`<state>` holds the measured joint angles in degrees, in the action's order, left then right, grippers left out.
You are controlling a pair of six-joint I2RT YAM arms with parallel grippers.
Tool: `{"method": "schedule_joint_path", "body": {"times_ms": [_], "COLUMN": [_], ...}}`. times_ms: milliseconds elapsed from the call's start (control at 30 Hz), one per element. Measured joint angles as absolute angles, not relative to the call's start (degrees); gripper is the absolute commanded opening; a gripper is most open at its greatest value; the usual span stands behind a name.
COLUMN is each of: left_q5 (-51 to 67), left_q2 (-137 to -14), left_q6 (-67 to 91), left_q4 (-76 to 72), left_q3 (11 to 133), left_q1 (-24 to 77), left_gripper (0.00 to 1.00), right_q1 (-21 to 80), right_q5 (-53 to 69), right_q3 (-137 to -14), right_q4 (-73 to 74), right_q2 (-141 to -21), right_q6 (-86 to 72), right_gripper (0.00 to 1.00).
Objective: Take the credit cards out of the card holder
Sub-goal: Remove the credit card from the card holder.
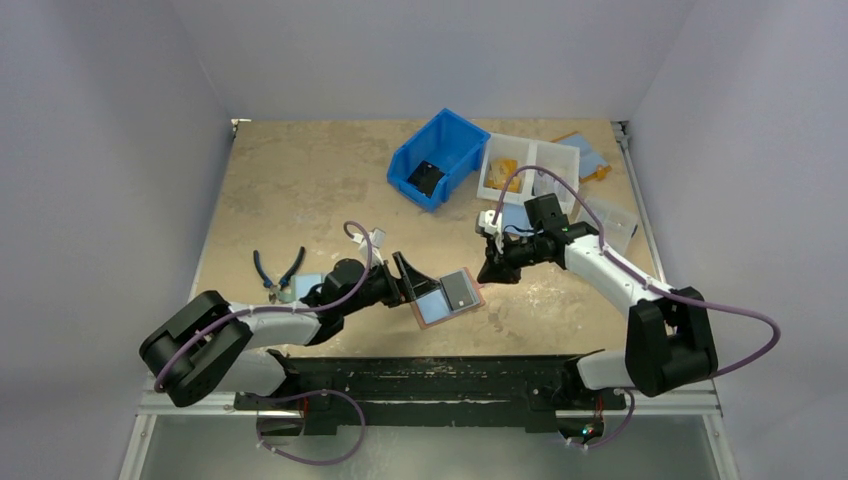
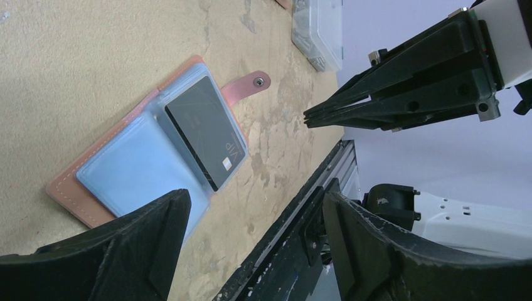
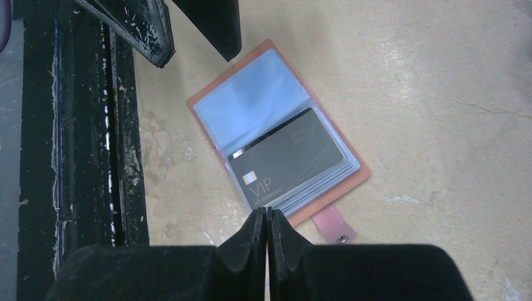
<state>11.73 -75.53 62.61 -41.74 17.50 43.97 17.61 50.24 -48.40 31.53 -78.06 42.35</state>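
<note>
Right tool pinched shut and empty, tips poised just short of the holder, flat and open on the surface between the two arms, snap tab toward those tips. Left tool spread wide, empty, just beside the blank blue leaf at the opposite end. Dark card sleeved in the tab-side half, long axis slanting across the right tool's line, VIP corner nearest it; probably the closer arm for the pull, though height above the card hard to judge.
</note>
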Motion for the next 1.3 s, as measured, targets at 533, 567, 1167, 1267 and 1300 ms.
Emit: {"method": "schedule_joint_path", "body": {"times_ms": [533, 567, 1167, 1267, 1300], "left_q5": [10.94, 10.76, 10.00, 9.93, 9.93], "left_q2": [-80.09, -80.68, -90.87, -91.37, -91.66], "left_q6": [65.63, 65.87, 68.47, 68.47, 68.47], "left_q4": [-49.04, -49.78, -53.34, -52.56, -52.14], "left_q3": [15.81, 15.81, 18.57, 19.22, 19.51], "left_q1": [44.91, 45.04, 47.27, 47.68, 47.79], "left_gripper": [0.78, 0.76, 0.60, 0.54, 0.53], "right_q1": [20.14, 20.32, 25.02, 25.56, 25.69], "right_q5": [45.82, 45.63, 38.02, 36.84, 36.62], "right_q3": [-48.40, -48.40, -49.91, -50.17, -50.28], "right_q4": [29.39, 29.12, 25.82, 25.65, 25.63], "right_q2": [-81.06, -81.32, -88.86, -89.34, -89.54], "right_q6": [38.20, 37.93, 29.82, 29.52, 29.43], "right_gripper": [0.03, 0.03, 0.01, 0.01, 0.01]}}
